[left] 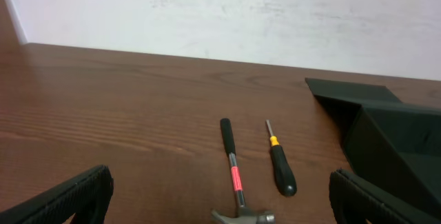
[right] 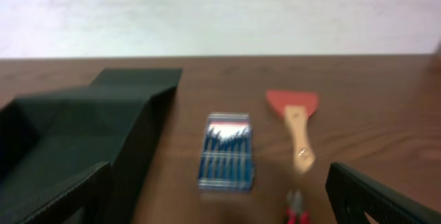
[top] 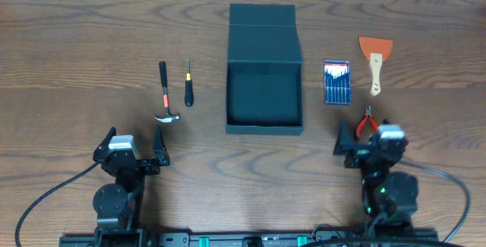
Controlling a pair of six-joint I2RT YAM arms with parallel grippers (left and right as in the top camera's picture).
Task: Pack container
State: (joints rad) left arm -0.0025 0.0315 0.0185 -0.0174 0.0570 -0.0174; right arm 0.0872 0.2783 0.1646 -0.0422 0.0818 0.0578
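Container open at mid-table, both grippers wide and empty

Container (top: 263,95) sits at the centre of the wooden table (top: 68,42), its flap lid folded back flat on the far side and its dark interior facing up. To its left lie a hammer (top: 165,95) with a red band on the handle and, just beside it, a black-handled screwdriver (top: 188,86). To its right lie a blue case (top: 337,82) of slim tools, a scraper (top: 375,63) with an orange blade and wooden handle, and red-handled pliers (top: 367,119). The left gripper (top: 134,144) sits near the hammer head, jaws spread, holding nothing. The right gripper (top: 370,137) sits on the near side of the pliers, jaws equally wide, holding nothing
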